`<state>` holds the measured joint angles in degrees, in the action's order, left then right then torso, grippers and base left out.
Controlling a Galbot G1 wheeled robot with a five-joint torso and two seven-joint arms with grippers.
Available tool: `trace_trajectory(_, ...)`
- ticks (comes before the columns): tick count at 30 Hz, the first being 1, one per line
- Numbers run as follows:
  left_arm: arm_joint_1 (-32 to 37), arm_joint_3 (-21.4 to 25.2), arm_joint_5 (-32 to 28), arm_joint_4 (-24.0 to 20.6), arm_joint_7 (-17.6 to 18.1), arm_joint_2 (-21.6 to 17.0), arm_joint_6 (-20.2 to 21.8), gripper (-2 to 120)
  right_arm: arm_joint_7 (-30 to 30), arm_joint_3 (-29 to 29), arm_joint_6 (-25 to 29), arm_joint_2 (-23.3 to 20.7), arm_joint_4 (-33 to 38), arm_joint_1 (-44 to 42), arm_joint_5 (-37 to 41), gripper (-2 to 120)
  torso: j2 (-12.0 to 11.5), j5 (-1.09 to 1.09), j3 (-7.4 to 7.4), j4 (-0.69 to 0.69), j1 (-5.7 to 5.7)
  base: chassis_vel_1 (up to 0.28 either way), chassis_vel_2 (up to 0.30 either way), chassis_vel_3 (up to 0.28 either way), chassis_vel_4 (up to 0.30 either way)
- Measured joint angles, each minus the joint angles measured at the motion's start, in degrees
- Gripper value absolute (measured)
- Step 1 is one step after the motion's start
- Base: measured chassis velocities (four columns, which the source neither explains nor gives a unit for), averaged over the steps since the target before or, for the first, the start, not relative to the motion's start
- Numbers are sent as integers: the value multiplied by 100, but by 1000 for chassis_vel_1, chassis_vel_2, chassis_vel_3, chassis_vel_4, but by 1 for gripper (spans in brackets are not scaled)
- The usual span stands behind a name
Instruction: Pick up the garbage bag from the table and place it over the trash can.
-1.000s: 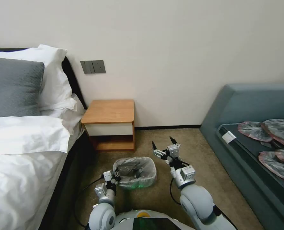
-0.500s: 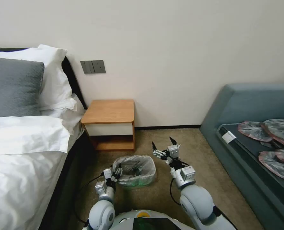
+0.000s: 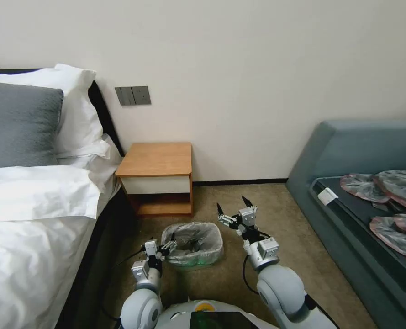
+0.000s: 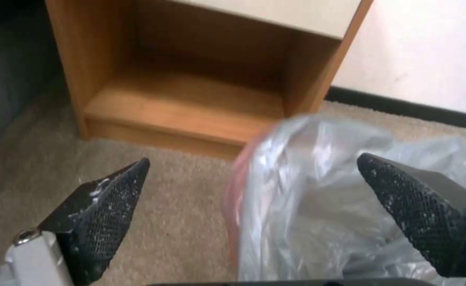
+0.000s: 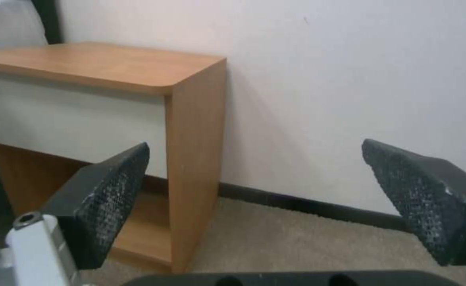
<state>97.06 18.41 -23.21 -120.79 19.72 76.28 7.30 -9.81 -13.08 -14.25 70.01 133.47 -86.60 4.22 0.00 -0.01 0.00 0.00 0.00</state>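
Garbage bag (image 3: 192,243) sits in the trash can (image 3: 198,262) on the carpet, its grey film draped over the rim and crinkled inside; the can's wall shows through the film low down. In the left wrist view the bag's pinkish-red edge (image 4: 237,186) runs down between the two pads.

Left end effector (image 3: 162,249) is low, at the can's near-left corner, fingers spread apart, nothing clamped. One pad (image 4: 108,206) is over bare carpet outside the can, the other over the bag film. Can't tell whether either pad touches the plastic.

Right end effector (image 3: 232,208) hangs just beyond the can's far-right corner, apart from it, fingers wide apart & empty, tips pointing toward the wall. Its pad (image 5: 114,198) lines up w/ the bench side panel.

Bench (image 3: 156,160), orange-brown top w/ white drawer front, stands beyond both end effectors, against the wall, next to the bed (image 3: 34,219). Its top is bare; lower shelf (image 4: 185,107) is straight ahead of the left end effector.

Far to the right of the right end effector, more grey bags w/ red rims (image 3: 385,201) lie on a blue-grey sofa (image 3: 349,146). No readable writing or labels anywhere.
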Motion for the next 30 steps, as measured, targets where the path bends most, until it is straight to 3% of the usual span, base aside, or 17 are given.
trace_trajectory(4, 57, 106, 107, -128, -53, -33, -32, 100, -2, -46, 4, 15, 53, -57, 1, 100, 0, 0, 0, 0, 0, 0, 0, 0, 0)
trace_trajectory(8, 186, 433, 672, -287, -145, -100, -411, 100, 3, -186, 135, 126, 107, -250, -13, 100, 0, 0, 0, 0, 0, 0, 0, 0, 0)
trace_trajectory(10, 250, 631, 1023, -338, -174, -135, -807, 100, 61, -330, 409, 220, 37, -408, -33, 100, 0, 1, 0, 0, 0, 0, 0, 0, 0)
trace_trajectory(14, 390, 747, 1247, -449, -369, -145, -1206, 100, 232, -645, 808, 310, -74, -615, -41, 100, 0, 0, 0, 1, 0, 0, 0, 0, 0)
trace_trajectory(19, 616, 871, 1120, -684, -639, -186, -1410, 100, 297, -1006, 1053, 472, -74, -905, -75, 100, 0, 1, 0, -1, 0, 0, 0, 0, 0)
trace_trajectory(27, 1243, 1833, 740, -1036, -1376, -122, -1851, 100, 299, -1228, 1328, 943, 80, -1332, -373, 100, 0, 1, 0, 0, 0, 0, 0, 0, 0)
trace_trajectory(30, 1486, 1997, 699, -1097, -1463, -71, -1958, 100, 311, -1236, 1423, 1043, 89, -1405, -499, 100, 0, 0, 0, 0, 0, 0, 0, 0, 0)
